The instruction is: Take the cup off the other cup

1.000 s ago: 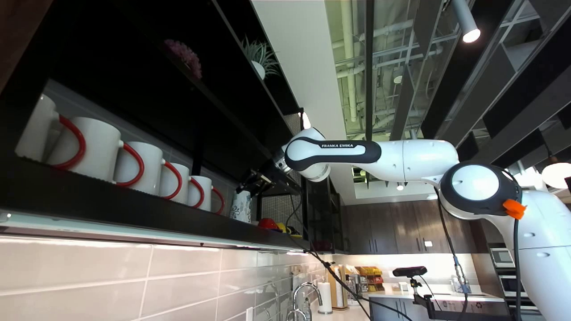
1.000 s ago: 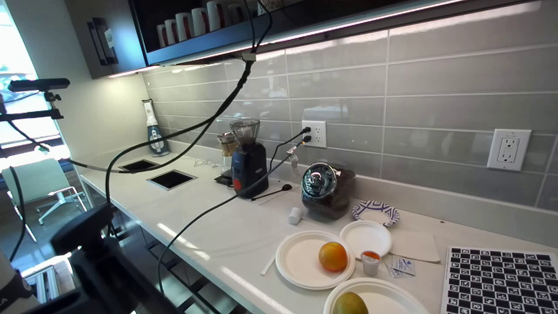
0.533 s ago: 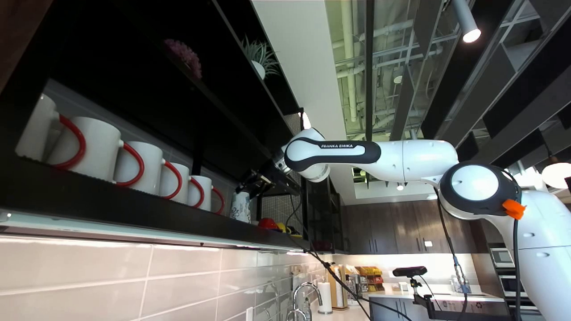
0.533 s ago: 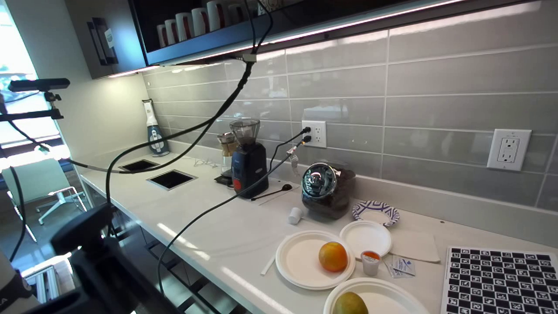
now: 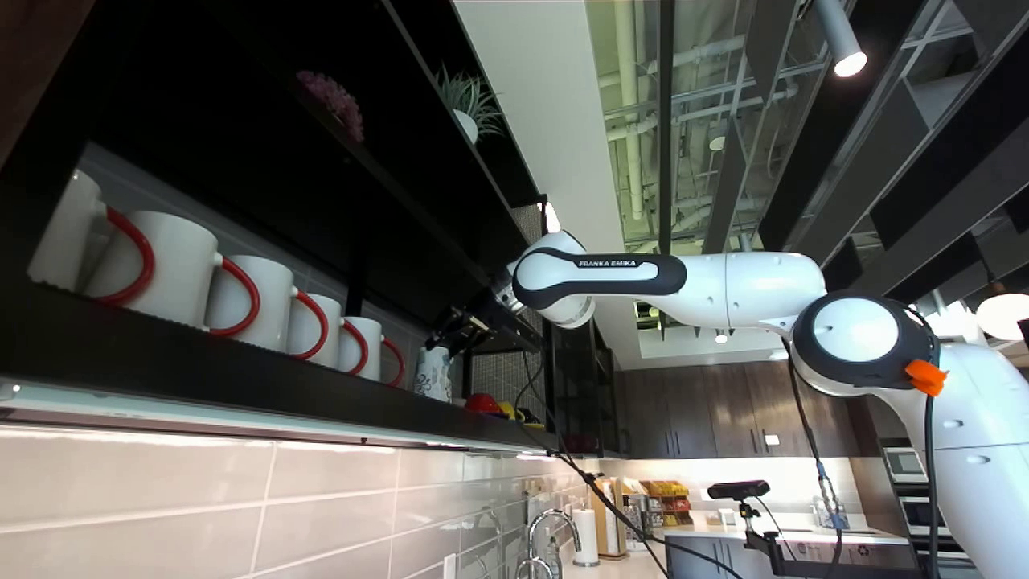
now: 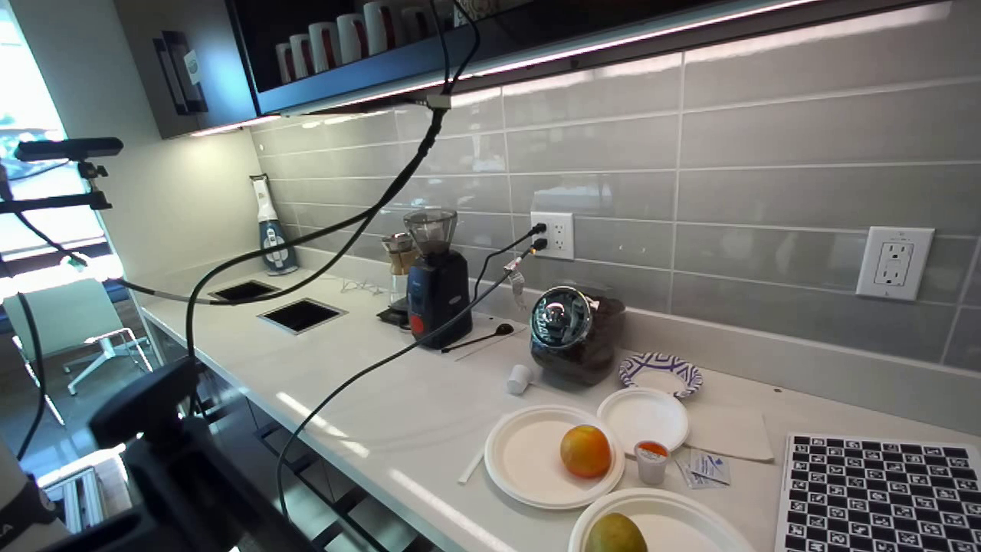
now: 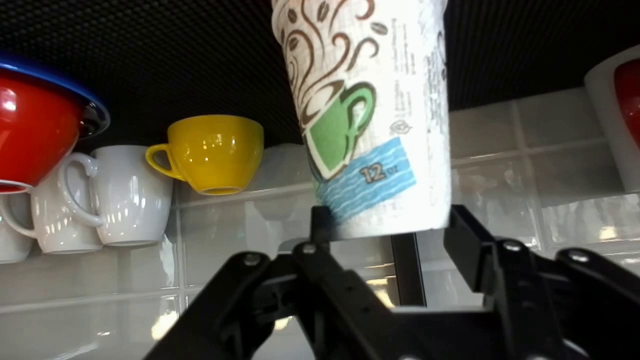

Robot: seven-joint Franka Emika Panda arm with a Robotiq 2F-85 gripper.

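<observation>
White with brown curls, the paper cup (image 7: 375,120) also has little coffee beans, a picture of a green mug and a blue patch that says 12. It is on the black shelf (image 5: 241,374), upside down, small end up. The gripper (image 7: 392,227) pinches that small end, with a black finger (image 7: 470,252) on each side. The wide end runs off the wrist view, so I cannot tell if another cup is inside it.

Near it in the wrist view is a yellow cup (image 7: 215,155), then white mugs (image 7: 132,195) and a red bowl (image 7: 35,125) with blue at its wide edge, all turned upside down too. In both exterior views, mugs with red handles (image 5: 169,261) stand in a row on the shelf.

Down on the white counter (image 6: 421,414), in an exterior view, a plate (image 6: 513,464) holds an orange fruit (image 6: 585,452), and another plate (image 6: 690,521) near it holds a green fruit (image 6: 616,534). A little cup (image 6: 651,469) has something orange-red in it. A tilted jar (image 6: 586,353) with a shiny lid has dark brown stuff inside; I cannot tell what. Just beside the jar, a small white cup (image 6: 519,379) lies on its side.
</observation>
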